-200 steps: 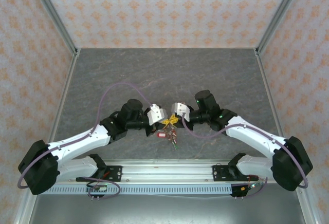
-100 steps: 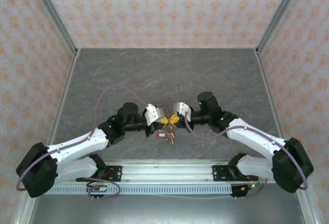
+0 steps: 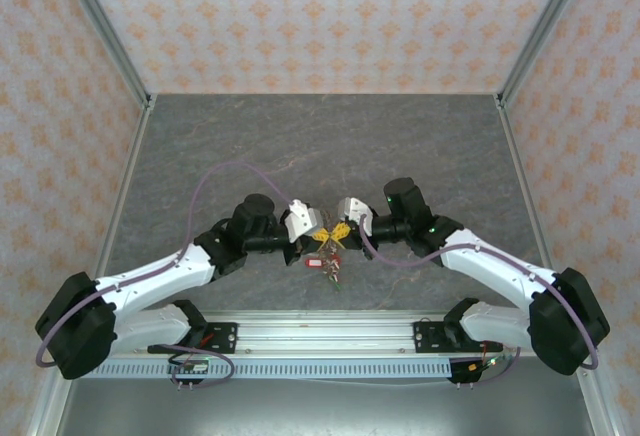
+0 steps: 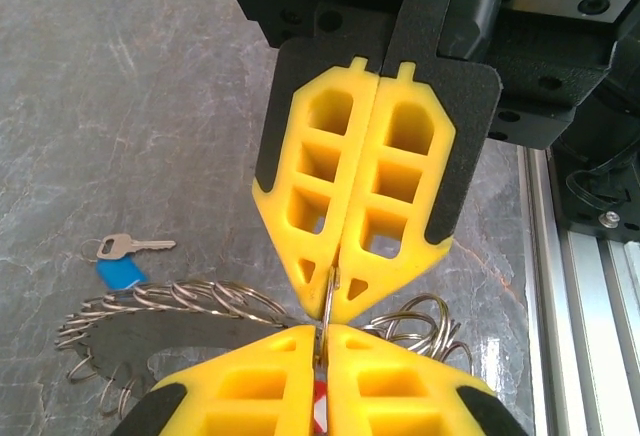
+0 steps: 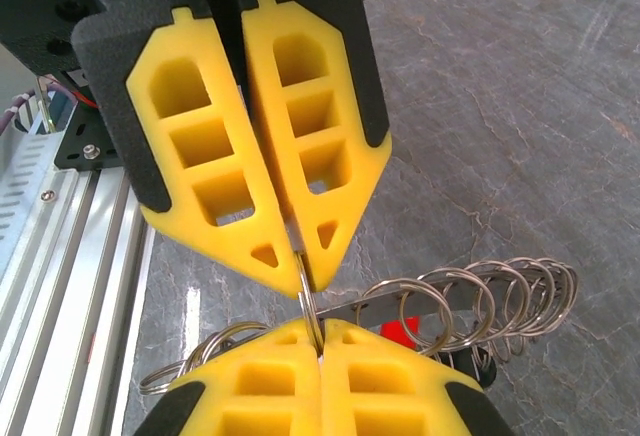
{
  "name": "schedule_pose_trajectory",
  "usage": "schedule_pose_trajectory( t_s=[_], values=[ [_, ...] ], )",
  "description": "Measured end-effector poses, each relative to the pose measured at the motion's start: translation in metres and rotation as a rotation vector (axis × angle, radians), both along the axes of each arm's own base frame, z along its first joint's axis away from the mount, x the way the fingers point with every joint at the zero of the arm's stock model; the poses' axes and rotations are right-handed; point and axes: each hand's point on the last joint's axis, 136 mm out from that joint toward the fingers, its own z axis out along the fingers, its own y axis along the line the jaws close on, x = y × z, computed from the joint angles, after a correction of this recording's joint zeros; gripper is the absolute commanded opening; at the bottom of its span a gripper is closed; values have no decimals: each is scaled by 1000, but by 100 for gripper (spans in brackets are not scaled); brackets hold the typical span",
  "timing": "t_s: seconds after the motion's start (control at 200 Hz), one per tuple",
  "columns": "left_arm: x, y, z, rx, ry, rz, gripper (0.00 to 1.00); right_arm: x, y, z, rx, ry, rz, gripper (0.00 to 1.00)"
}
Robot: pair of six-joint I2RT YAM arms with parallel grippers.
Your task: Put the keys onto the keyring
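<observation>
My two grippers meet tip to tip over the table's near middle. In the top view the left gripper [image 3: 317, 234] and right gripper [image 3: 338, 231] touch above the keyring [image 3: 328, 262]. The right one is shut on one small split ring [image 4: 329, 304] of the keyring's fringe; the left is slightly open around it. In the left wrist view my left gripper [image 4: 324, 341] is around that ring from below, and the right gripper's fingers [image 4: 400, 216] pinch it from above. The right gripper [image 5: 320, 344] shows the same small ring [image 5: 309, 298]. The keyring's grey plate [image 5: 470, 301] hangs behind. A key with a blue tag [image 4: 122, 261] lies on the table.
A red tag [image 5: 400, 331] and a dark tag [image 5: 462, 364] hang among the small rings. The aluminium base rail [image 3: 320, 336] runs along the near edge. Patterned walls enclose the grey stone-look table [image 3: 320, 146].
The left arm dipped back and down, then returned. The right gripper stayed in place. The grippers stay tip to tip over the keys.
</observation>
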Motion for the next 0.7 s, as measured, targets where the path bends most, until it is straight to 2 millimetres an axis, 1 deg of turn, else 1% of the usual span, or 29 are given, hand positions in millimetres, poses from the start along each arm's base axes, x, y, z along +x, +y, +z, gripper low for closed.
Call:
schedule_pose_trajectory(
  t_s=[0.21, 0.701],
  values=[
    [2, -5, 0, 31, 4, -29, 13, -1, -1, 0, -11, 12, 0, 0],
    [3, -5, -4, 50, 1, -32, 14, -2, -3, -3, -32, 23, -3, 0]
  ],
)
